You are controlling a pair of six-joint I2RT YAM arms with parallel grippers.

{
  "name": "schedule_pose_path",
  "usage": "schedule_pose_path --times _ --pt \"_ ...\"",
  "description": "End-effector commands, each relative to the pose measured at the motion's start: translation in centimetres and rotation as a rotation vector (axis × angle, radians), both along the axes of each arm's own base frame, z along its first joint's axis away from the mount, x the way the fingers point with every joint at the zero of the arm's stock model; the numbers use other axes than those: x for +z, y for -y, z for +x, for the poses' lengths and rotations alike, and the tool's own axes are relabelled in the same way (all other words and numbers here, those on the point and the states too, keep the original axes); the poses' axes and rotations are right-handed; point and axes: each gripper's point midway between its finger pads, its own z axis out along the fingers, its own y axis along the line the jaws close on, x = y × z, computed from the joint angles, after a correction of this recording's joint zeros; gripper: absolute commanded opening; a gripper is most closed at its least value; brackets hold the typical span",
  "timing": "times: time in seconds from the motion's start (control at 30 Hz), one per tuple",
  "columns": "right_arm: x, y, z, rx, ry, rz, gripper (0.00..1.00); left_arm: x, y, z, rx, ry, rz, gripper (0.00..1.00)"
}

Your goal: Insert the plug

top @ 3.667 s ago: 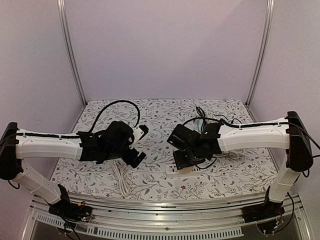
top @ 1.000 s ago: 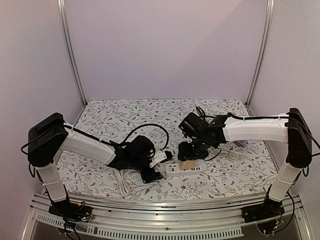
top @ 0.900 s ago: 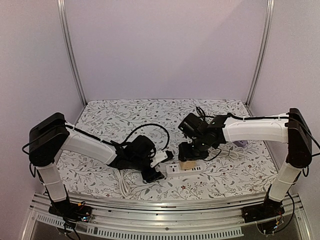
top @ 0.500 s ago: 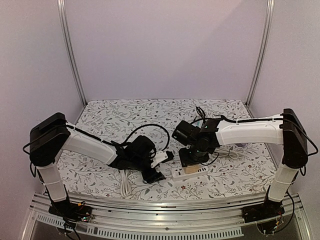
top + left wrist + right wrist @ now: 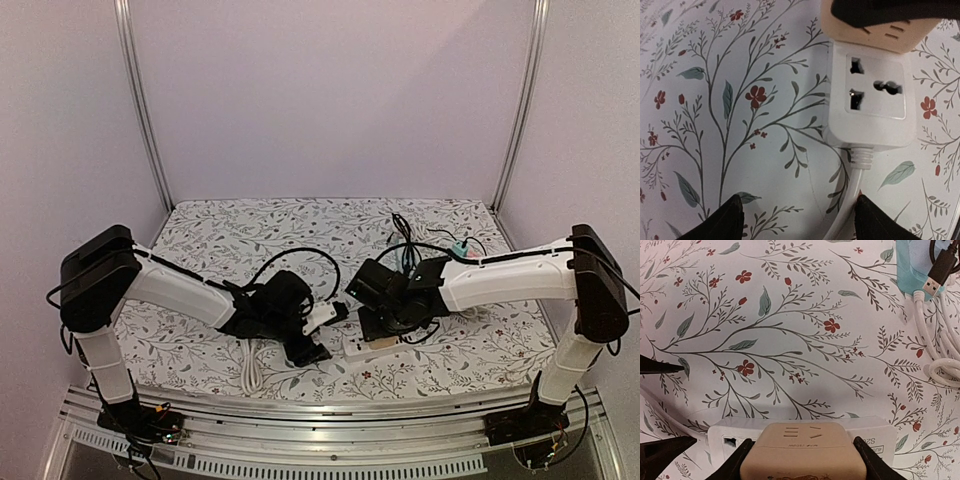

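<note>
Plug atop power strip — strip's long axis runs left-right

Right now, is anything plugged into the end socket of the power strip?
No, the end socket has bare holes; the beige plug sits further along the power strip.

tan plug chopped off by the bottom edge, prongs hidden against the power strip, strip's cord runs out of frame, teal thing cropped top right, no clue what it is
</note>
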Motion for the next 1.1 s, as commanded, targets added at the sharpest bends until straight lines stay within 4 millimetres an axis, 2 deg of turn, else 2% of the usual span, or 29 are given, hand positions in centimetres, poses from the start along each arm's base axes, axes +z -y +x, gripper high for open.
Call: schedule_pose_path --times 0.0,0.13,0.3,0.4,0.6,0.73,0.87,1.07 --pt "-9.0 7.5 -4.8 -0.048 -0.240 -0.334 0.00 -0.4 0.1 0.1 -0.009 0.006 0.029 0.76" --pt "-11.5 8.5 -6.0 -0.046 -0.313 -0.399 0.00 -0.6 -0.2 0.1 -0.002 -0.007 0.061 0.78" --pt "-9.9 11.8 -4.5 -0.146 -0.218 -0.403 0.00 1.1 -0.1 0.8 0.025 0.024 0.046 0.82" --pt "-9.3 13.6 -3.2 -0.194 -0.180 -0.415 0.00 3.4 0.0 1.1 0.026 0.056 0.020 0.86" --pt "-9.0 15.6 -1.3 -0.198 -0.164 -0.421 0.00 9.4 0.3 0.3 -0.013 0.098 -0.107 0.93" --pt "-9.1 16.6 -0.9 -0.187 -0.173 -0.413 0.00 11.7 -0.1 0.3 -0.006 0.118 -0.145 0.94" --pt "-8.9 16.5 -0.9 -0.183 -0.179 -0.390 0.00 12.3 -0.5 0.6 0.011 0.139 -0.139 0.94" --pt "-9.5 16.5 -2.2 -0.171 -0.197 -0.330 0.00 11.8 -0.7 0.7 0.020 0.136 -0.121 0.94"
